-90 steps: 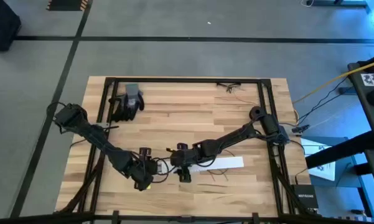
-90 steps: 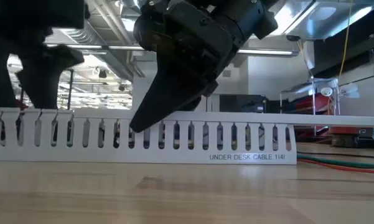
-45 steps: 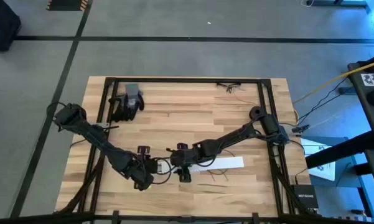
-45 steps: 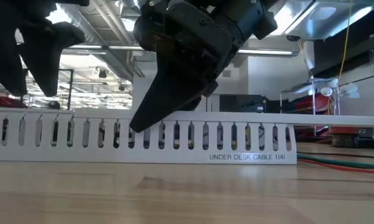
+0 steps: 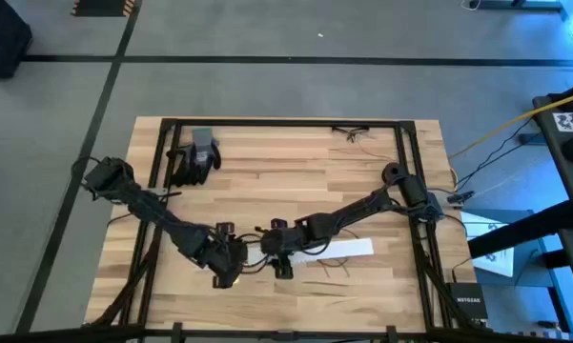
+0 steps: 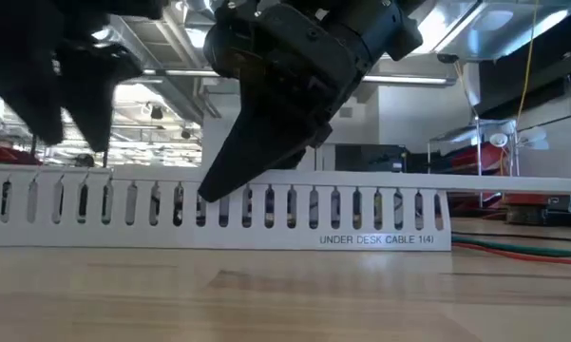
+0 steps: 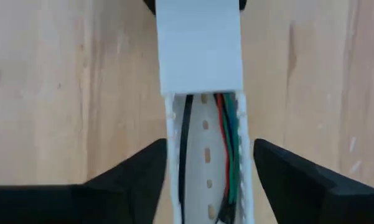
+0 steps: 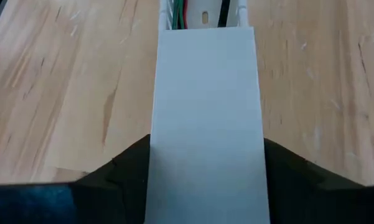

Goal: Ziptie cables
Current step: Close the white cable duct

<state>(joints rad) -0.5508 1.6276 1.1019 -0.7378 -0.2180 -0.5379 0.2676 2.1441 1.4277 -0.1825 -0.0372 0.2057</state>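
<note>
A white slotted channel (image 6: 218,204) is seen lying along the near part of the wooden table (image 5: 286,157), and the cables (image 7: 227,155) — black, red and green wires — are laid inside it, between its toothed walls. A flat white cover (image 8: 205,112) is fitted over part of the channel, so only the uncovered stretch shows the wires.

The left gripper (image 7: 205,180) is held over the open end of the channel with its fingers spread, one finger on each side of the walls and not touching them; this placing is judged to line the hand up for steadying the channel or reaching the wires. The right gripper (image 8: 205,168) is set astride the covered part, its fingers standing at either side of the cover; whether the cover is actually pinched cannot be told, though the placing suggests that the channel is being held in place from that end.

No black tie strip can be made out in any view, so the tying itself is judged not yet done. A dark glove-like object (image 5: 195,157) lies well apart at the far left of the table
</note>
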